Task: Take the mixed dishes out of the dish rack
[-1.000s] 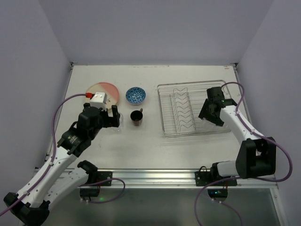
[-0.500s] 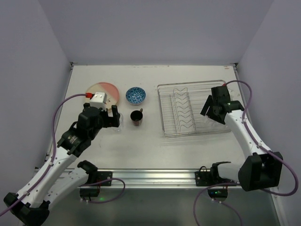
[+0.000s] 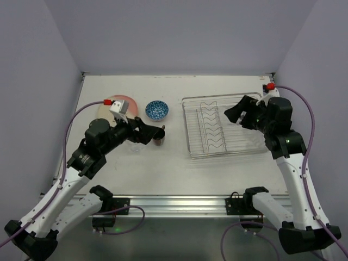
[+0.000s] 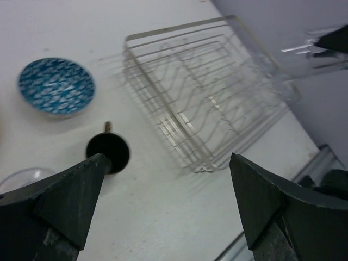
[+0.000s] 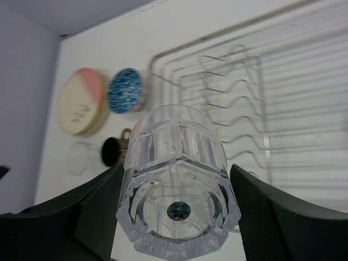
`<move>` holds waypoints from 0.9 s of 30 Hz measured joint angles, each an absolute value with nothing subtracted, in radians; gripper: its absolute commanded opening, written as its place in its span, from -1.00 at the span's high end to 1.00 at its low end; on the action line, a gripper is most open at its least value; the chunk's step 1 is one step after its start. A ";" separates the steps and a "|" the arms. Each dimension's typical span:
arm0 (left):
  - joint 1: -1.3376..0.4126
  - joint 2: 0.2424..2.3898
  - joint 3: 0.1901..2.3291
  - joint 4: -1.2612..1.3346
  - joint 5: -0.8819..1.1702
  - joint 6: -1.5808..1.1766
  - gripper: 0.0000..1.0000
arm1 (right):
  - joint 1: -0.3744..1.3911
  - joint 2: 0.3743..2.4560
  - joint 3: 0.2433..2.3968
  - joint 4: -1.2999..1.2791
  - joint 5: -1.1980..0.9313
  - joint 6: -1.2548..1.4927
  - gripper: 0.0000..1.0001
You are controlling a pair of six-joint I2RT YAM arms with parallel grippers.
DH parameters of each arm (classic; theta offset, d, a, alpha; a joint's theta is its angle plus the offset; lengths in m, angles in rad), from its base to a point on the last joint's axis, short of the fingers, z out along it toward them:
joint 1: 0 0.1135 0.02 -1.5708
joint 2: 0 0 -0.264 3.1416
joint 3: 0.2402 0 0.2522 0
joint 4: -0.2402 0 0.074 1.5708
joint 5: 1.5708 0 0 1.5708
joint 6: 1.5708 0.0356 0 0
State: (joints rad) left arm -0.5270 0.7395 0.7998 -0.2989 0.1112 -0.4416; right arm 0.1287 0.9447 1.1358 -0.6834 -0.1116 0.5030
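The silver wire dish rack [image 3: 217, 142] stands at the right, and I see no dishes between its dividers. My right gripper [image 3: 238, 115] hangs above its right half, shut on a clear glass tumbler [image 5: 176, 179] that points away from the wrist camera; the tumbler also shows in the left wrist view [image 4: 304, 54]. My left gripper [image 3: 144, 134] is open and empty, above the table beside the dark brown mug [image 3: 158, 136]. Cream plates [image 3: 122, 103], the top one part pink, and the blue-patterned bowl [image 3: 156, 110] lie at the left. Another tumbler [image 3: 134, 145] stands beside the mug.
The rack [image 4: 206, 103] is to the right of the mug [image 4: 109, 152] and the bowl [image 4: 56, 87]. The table's metal front rail [image 3: 179, 202] runs along the near edge. Grey walls close in the left, back and right sides.
My right gripper has lifted out of the rack with the tumbler and turned to face left. My left gripper has swung right, off the tumbler on the table, towards the mug.
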 measured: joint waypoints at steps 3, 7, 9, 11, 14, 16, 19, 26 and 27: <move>-0.533 0.804 0.782 -0.068 0.323 -0.542 -1.00 | 0.130 0.885 1.063 -0.509 -0.361 0.538 0.38; -0.585 0.901 0.746 0.206 0.496 -0.661 -1.00 | 0.148 0.853 0.921 -0.211 -0.635 0.670 0.37; -0.622 0.932 0.736 0.307 0.542 -0.702 -1.00 | 0.180 0.855 0.868 -0.087 -0.718 0.737 0.36; -0.652 0.956 0.735 0.423 0.582 -0.748 -1.00 | 0.226 0.861 0.846 0.001 -0.770 0.779 0.36; -0.670 0.993 0.735 0.585 0.626 -0.808 -0.97 | 0.297 0.871 0.845 0.125 -0.821 0.824 0.37; -0.678 1.018 0.735 0.654 0.642 -0.837 -0.90 | 0.323 0.879 0.845 0.194 -0.843 0.851 0.37; -0.701 1.061 0.735 0.719 0.658 -0.868 -0.55 | 0.341 0.905 0.844 0.284 -0.860 0.887 0.36; -0.731 1.099 0.736 0.776 0.678 -0.902 0.35 | 0.379 0.981 0.829 0.402 -0.878 0.934 0.36; -0.735 1.099 0.736 0.783 0.680 -0.906 0.48 | 0.383 0.989 0.824 0.413 -0.882 0.940 0.36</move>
State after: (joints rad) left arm -0.7349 1.0992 0.7357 0.7826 0.6796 -0.9062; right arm 0.3832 0.9886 0.8242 0.4129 -0.8822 0.9401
